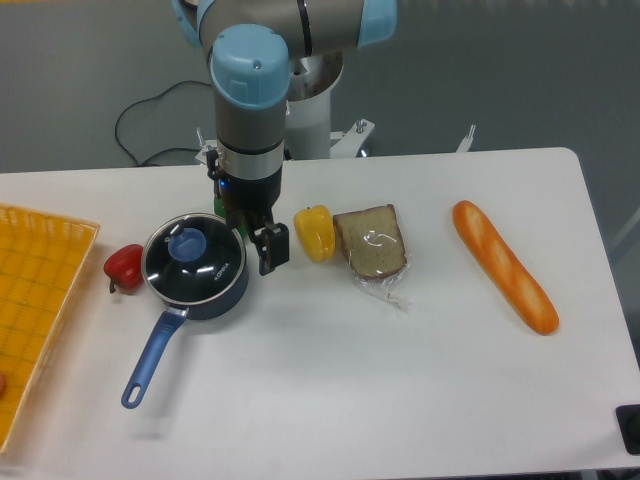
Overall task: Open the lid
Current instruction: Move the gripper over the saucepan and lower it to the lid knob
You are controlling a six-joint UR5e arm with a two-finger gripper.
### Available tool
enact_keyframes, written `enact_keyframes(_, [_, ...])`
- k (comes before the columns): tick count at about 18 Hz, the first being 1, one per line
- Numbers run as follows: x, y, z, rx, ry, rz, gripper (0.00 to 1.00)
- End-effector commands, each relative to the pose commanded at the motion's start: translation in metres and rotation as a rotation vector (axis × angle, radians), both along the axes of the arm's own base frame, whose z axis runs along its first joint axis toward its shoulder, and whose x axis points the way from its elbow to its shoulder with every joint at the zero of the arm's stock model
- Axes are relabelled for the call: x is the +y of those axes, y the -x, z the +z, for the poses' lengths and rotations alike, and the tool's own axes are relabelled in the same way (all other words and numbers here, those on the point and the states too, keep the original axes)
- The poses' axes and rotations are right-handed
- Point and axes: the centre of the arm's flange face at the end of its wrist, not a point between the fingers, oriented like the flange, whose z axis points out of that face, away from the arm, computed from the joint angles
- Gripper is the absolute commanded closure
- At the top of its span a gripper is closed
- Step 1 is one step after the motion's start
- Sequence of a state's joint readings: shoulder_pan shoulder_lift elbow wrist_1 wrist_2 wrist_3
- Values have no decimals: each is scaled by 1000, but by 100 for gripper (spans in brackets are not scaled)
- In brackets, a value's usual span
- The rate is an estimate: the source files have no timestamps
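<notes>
The lid (192, 257), clear glass with a thin metal rim and blue knob, sits flat on the saucepan (195, 275). The gripper (256, 243) hangs at its 3 o'clock; I cannot tell its jaw gap.

**One fixed camera, high and facing the arm**

A single view looks steeply down at the white table (400, 380) from the side opposite the arm's base, at middle distance. The gripper (255, 240) hangs upper left of centre; most of the tabletop lies right of and below it.
</notes>
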State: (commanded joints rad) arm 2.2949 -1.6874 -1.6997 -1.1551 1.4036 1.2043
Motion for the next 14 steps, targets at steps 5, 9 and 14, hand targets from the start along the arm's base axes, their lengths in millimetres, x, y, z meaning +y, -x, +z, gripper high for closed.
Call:
enact_keyframes(5, [6,-8,-5,-17,12,58,0])
enact_keyframes(9, [3,-12,-10,-10,48,147,0])
enact_keyframes(14, [20,-40,-26,63,132,155,0])
